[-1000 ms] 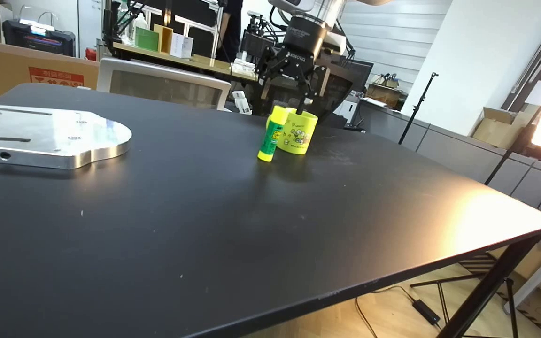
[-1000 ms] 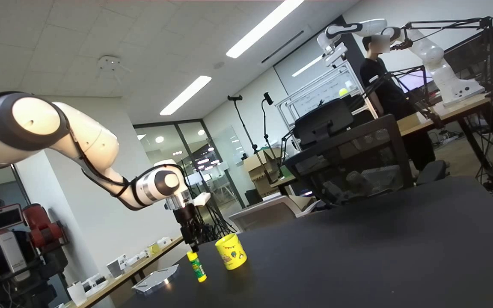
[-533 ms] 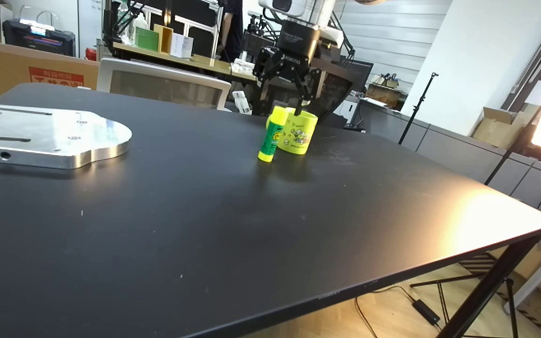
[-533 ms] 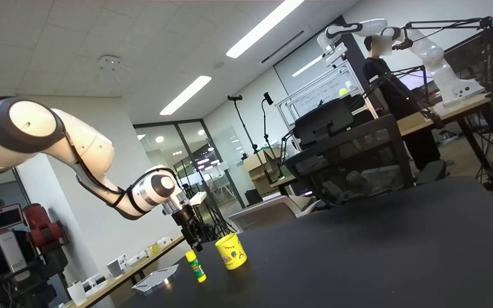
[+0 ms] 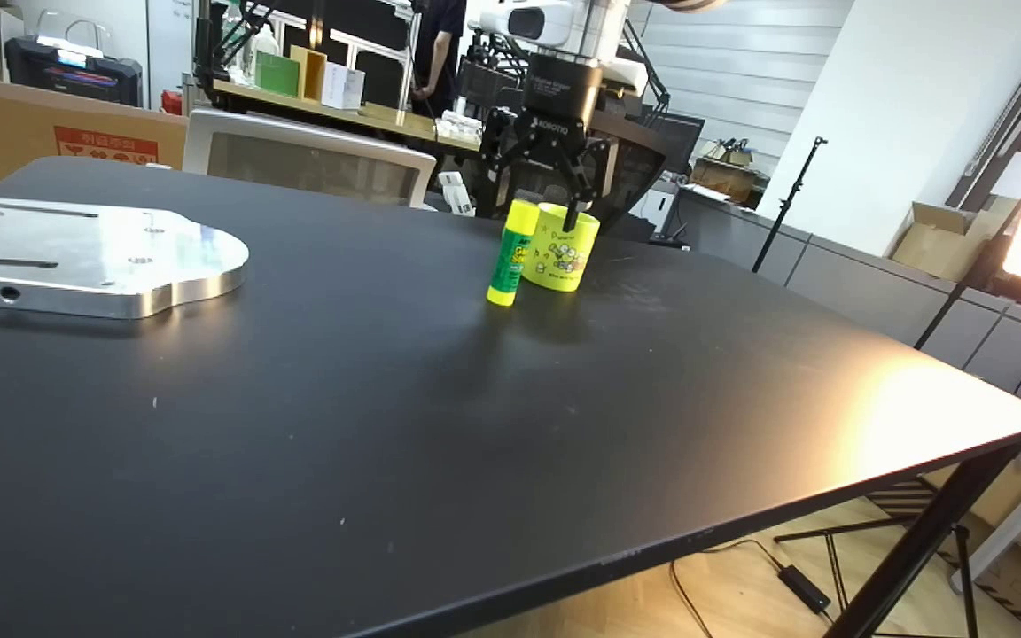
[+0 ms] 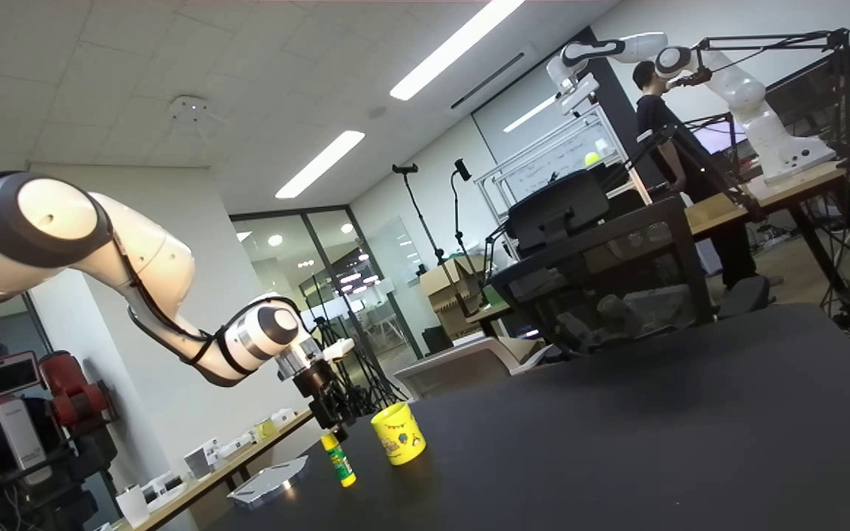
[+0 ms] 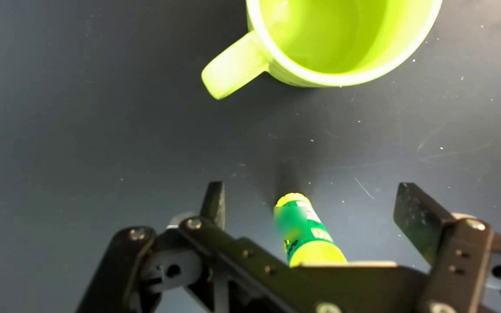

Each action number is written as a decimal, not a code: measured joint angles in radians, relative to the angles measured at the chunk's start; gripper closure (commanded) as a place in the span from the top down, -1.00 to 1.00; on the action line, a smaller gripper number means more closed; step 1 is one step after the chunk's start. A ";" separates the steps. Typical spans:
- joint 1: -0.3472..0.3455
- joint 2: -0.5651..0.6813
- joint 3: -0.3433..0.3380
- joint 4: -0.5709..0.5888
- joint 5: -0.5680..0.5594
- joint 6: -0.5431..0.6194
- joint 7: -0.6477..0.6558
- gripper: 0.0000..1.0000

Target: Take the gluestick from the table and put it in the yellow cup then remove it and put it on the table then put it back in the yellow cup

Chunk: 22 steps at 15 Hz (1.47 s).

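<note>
Wrist view's got decent gaps either side of the gluestick (image 7: 313, 230), yellow cup (image 7: 320, 79) blocking beyond; end effector (image 7: 310, 188) height's hard to judge tbh.

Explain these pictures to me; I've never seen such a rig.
You see a white robot arm; the black end effector at its tip does the grasping. Two views are taken from outside the arm, the third from its wrist, looking down. On the table stand a yellow cup and, beside it, a green and yellow glue stick; a flat metal plate lies there too. Nothing is held: in the wrist view the fingers stand open, the glue stick between them.
</note>
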 measured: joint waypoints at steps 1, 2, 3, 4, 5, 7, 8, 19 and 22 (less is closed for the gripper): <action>0.003 0.003 0.000 0.000 -0.006 -0.003 0.003 1.00; 0.007 0.006 0.000 0.000 -0.010 -0.003 0.005 1.00; 0.010 0.009 0.000 0.000 -0.011 -0.003 0.006 1.00; 0.014 0.013 0.000 0.000 -0.012 -0.003 0.007 1.00; 0.018 0.016 0.000 0.000 -0.012 -0.003 0.007 1.00; 0.024 0.021 0.001 0.000 -0.013 -0.003 0.007 0.50; 0.026 0.024 0.001 0.001 -0.013 -0.002 0.007 0.48; 0.025 0.039 0.008 0.008 -0.009 -0.017 0.009 -0.82; 0.012 0.033 0.007 0.016 -0.009 -0.015 0.020 -0.82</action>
